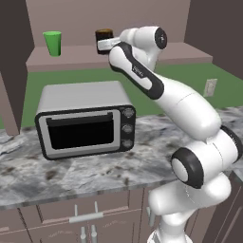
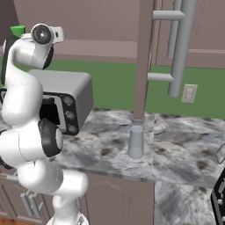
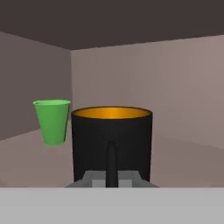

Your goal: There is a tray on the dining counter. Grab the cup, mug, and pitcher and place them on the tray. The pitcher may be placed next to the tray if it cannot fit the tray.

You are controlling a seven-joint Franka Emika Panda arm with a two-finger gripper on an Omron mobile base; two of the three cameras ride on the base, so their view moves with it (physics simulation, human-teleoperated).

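The black mug with its orange inside stands on a high brownish shelf, its handle turned toward my hand. My gripper is at the mug, its two fingertips pressed close on either side of the handle. The green cup stands on the same shelf, well to the mug's left, and its top peeks out behind my arm. The pale grey pitcher stands upright on the marbled counter to the right. The tray and the dining counter are out of view.
A silver toaster oven sits on the marbled counter right below the shelf and under my raised arm. The brown edge of an open cabinet door hangs above the pitcher. Grey cabinet handles hang at the upper right.
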